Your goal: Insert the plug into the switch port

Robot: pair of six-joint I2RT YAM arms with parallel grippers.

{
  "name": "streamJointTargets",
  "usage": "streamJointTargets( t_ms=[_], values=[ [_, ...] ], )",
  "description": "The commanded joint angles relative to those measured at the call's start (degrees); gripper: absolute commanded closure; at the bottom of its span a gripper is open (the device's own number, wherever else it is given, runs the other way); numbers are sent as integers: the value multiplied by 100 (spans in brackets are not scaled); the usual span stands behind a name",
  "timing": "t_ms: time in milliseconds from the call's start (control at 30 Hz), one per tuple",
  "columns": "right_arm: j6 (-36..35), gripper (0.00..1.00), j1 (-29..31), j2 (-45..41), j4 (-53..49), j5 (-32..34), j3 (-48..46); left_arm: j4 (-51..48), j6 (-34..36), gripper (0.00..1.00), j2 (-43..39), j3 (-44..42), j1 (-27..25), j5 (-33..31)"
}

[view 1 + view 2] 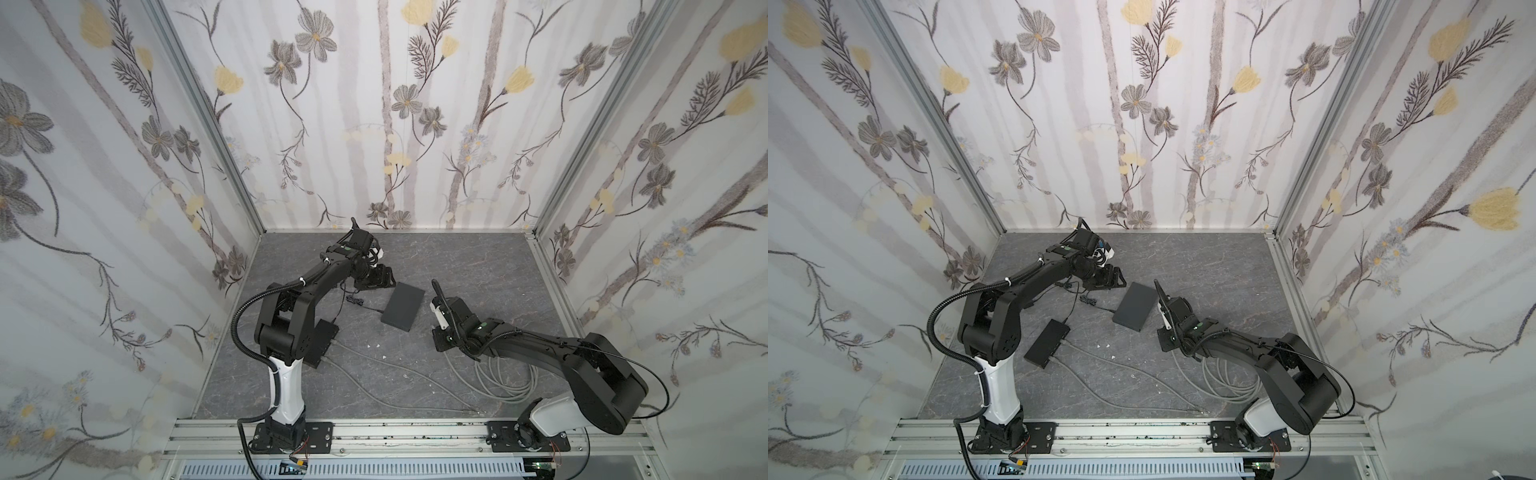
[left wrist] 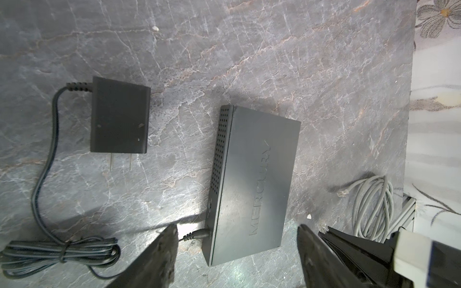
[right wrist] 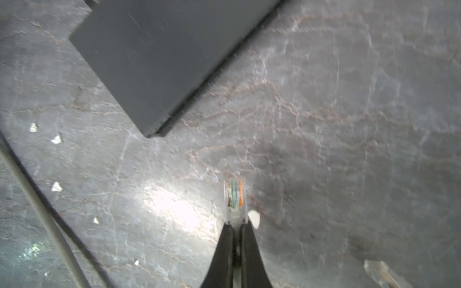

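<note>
The switch (image 1: pixel 403 306) (image 1: pixel 1136 306) (image 2: pixel 254 184) is a flat dark grey box lying on the stone-patterned floor, with a thin black power lead (image 2: pixel 197 234) plugged into its end. My left gripper (image 2: pixel 238 229) (image 1: pixel 374 276) stands open astride that end, fingers (image 2: pixel 164 249) clear of both sides. In the right wrist view the plug (image 3: pixel 235 199), a clear cable connector with coloured wires inside, sticks out of my right gripper (image 3: pixel 235 224) (image 1: pixel 435 291), which is shut on it. It hangs just off the switch's corner (image 3: pixel 154 129). The switch port is hidden.
A black power adapter (image 2: pixel 119 117) with a bundled cord lies near the switch. A second black box (image 1: pixel 1047 343) with grey cables plugged in sits by the left arm's base. Coiled grey cable (image 1: pixel 498 374) lies under the right arm. Small white scraps (image 3: pixel 56 187) dot the floor; walls enclose three sides.
</note>
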Motion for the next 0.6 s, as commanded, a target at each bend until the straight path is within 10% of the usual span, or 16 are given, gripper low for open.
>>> streamJointTargets(
  t_ms=[0, 567],
  values=[
    [-658, 100, -30, 294, -64, -239, 524, -216, 105, 24, 101, 121, -66, 32],
    [-1322, 100, -57, 1226, -1197, -380, 1511, -215, 79, 22, -82, 128, -86, -83]
  ],
)
